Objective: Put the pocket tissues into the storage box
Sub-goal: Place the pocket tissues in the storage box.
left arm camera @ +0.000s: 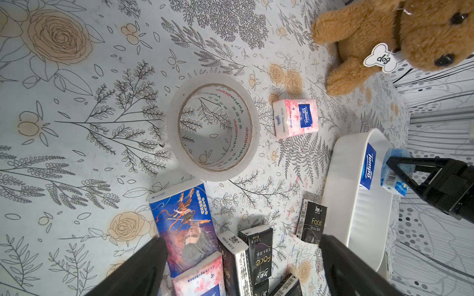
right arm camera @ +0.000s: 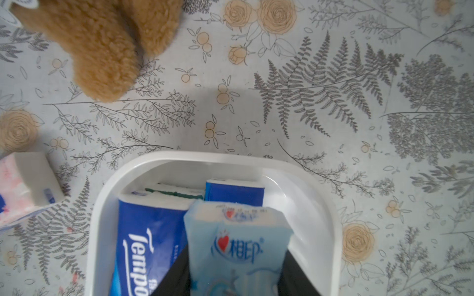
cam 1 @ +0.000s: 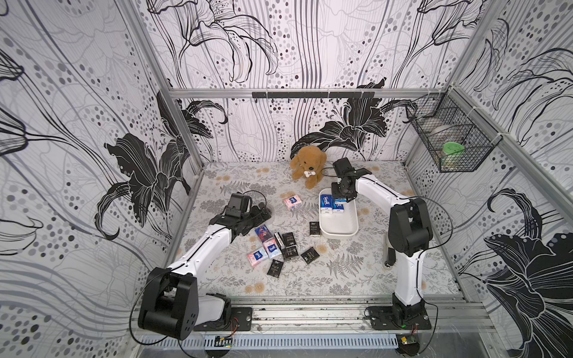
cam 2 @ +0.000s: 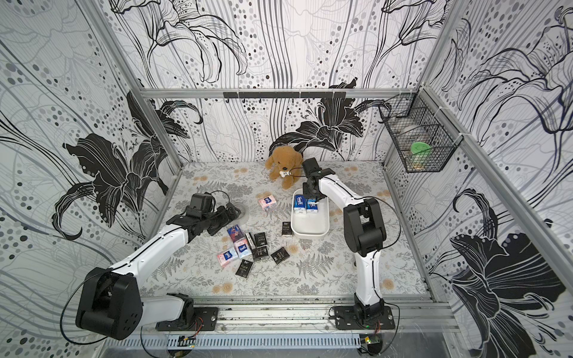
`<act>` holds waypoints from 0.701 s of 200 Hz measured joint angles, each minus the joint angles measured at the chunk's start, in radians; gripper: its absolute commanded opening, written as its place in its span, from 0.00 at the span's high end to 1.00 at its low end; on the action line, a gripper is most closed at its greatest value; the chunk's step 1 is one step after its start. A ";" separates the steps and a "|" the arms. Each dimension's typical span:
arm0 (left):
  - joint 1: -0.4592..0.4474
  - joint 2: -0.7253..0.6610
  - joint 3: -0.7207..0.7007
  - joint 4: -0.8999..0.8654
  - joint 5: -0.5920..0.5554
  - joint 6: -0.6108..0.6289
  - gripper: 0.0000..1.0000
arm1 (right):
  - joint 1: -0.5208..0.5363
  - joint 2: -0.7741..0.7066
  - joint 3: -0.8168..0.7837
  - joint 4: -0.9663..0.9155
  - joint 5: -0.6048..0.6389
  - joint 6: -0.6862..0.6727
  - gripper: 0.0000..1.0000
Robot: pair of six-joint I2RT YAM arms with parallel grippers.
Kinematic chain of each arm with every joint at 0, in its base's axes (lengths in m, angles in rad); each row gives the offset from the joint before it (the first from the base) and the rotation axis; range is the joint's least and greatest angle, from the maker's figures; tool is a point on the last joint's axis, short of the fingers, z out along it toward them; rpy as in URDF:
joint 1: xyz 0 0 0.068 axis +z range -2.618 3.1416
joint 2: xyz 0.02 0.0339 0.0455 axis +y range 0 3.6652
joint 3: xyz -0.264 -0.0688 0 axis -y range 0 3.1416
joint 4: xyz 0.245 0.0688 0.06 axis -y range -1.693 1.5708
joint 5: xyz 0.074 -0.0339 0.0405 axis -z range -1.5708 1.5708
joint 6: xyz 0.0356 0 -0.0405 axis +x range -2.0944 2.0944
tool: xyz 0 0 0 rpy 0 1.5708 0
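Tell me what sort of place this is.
Probably a robot data-collection booth: an aluminium frame holds flower-print wall panels, the left arm and right arm are bolted to a front rail, and pocket tissues, a storage box and a plush dog are staged on a floral table cover.

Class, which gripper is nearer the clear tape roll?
Left. The left gripper hangs open beside the tape roll; the right gripper is away over the storage box, holding a light blue packet.
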State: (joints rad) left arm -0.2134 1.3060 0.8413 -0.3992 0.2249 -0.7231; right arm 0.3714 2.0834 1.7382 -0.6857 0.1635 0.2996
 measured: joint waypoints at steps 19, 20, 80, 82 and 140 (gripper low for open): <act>0.000 0.000 0.000 -0.002 -0.006 0.003 0.03 | -0.001 0.016 0.003 -0.003 -0.011 -0.006 0.54; 0.000 0.000 0.000 -0.002 -0.006 0.003 0.03 | -0.001 0.018 0.003 -0.003 -0.011 -0.006 0.54; -0.002 0.000 0.000 -0.019 -0.024 0.008 0.03 | -0.002 0.065 0.019 -0.011 -0.035 -0.007 0.36; -0.003 0.000 0.000 -0.019 -0.024 0.010 0.03 | -0.002 0.066 0.020 -0.012 -0.035 -0.011 0.35; -0.038 0.000 0.000 -0.049 -0.077 0.034 0.01 | -0.003 0.056 0.042 -0.016 -0.036 -0.003 0.22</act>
State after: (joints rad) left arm -0.2516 1.3060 0.8410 -0.4484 0.1482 -0.6895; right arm 0.3679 2.1395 1.7802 -0.7013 0.1272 0.2966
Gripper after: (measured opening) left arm 0.981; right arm 0.777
